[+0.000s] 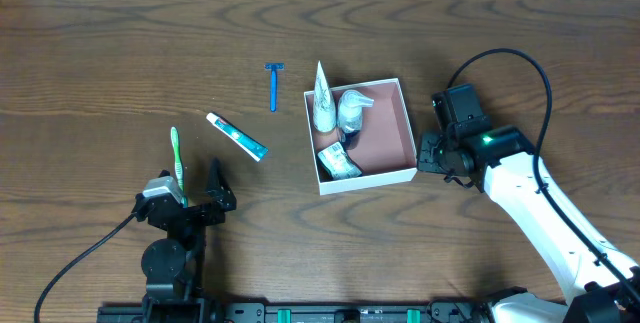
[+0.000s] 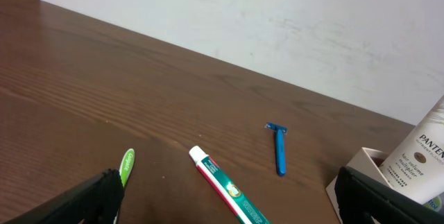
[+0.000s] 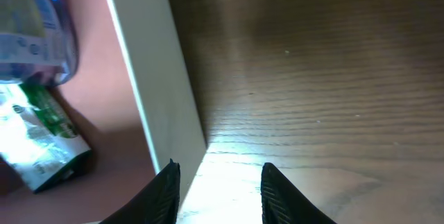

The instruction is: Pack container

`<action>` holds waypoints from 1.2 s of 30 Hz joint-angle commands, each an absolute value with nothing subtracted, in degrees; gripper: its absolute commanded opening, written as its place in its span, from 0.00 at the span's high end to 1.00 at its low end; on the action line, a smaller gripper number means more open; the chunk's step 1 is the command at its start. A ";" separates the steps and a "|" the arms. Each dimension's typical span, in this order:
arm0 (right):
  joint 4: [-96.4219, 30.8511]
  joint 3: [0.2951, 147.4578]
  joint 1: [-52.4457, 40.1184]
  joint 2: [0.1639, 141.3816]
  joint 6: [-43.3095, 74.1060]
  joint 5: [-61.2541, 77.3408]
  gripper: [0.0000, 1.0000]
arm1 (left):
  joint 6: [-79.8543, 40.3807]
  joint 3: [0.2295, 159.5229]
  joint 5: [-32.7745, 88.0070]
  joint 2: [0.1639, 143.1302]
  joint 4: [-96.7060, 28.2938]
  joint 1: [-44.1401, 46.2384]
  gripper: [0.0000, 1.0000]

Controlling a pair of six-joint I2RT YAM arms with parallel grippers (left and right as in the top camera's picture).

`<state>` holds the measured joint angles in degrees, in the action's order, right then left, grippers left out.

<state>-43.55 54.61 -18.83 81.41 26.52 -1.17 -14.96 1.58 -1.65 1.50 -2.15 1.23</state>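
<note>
The container (image 1: 368,179), lying just right of the table's (image 1: 100,63) middle, is likely handling as a light, thin-walled, easily sliding box, best pinched over its right wall, where the right gripper (image 3: 220,186) is hovering half-parted and empty; the left gripper (image 1: 198,195) is gaping wide.
</note>
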 commanded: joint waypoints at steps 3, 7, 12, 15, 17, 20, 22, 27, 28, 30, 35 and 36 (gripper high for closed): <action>-43.05 54.13 -20.82 81.73 26.94 0.71 0.64 | -14.41 0.23 -2.09 1.48 -3.99 1.04 0.02; -42.98 54.13 -21.45 81.73 26.98 0.71 0.63 | -14.41 0.23 -2.09 1.48 -3.99 1.04 0.02; -41.52 54.13 -20.60 81.67 26.87 0.23 0.66 | -14.41 0.23 -2.09 1.48 -3.99 1.04 0.02; -38.50 54.13 -20.27 81.19 23.81 1.65 0.67 | -14.41 0.23 -2.09 1.48 -3.99 1.04 0.02; -37.01 54.15 -20.27 80.60 23.07 2.11 0.67 | -14.41 0.23 -2.09 1.48 -3.99 1.04 0.02; -36.86 54.15 -19.70 80.14 23.86 1.48 0.65 | -14.41 0.23 -2.09 1.48 -3.99 1.04 0.02; -37.58 54.13 -18.50 80.27 24.34 1.32 0.64 | -14.41 0.23 -2.09 1.48 -3.99 1.04 0.02; -39.35 54.06 -16.51 81.17 24.82 0.14 0.65 | -14.41 0.23 -2.09 1.48 -3.99 1.04 0.02; -39.48 54.06 -16.43 81.34 24.82 0.05 0.65 | -14.41 0.23 -2.11 1.48 -3.99 1.04 0.02; -39.53 53.89 -16.43 81.49 24.84 0.05 0.65 | -14.41 0.23 -2.09 1.48 -3.99 1.04 0.02; -39.53 52.62 -16.58 82.76 25.10 0.47 0.65 | -14.41 0.23 -2.11 1.48 -3.99 1.04 0.02; -39.40 52.10 -16.58 83.18 25.28 0.51 0.66 | -14.41 0.23 -2.09 1.48 -3.99 1.04 0.02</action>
<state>-39.35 53.71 -16.93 81.56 24.82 0.67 -14.96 1.58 -1.67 1.50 -2.15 1.23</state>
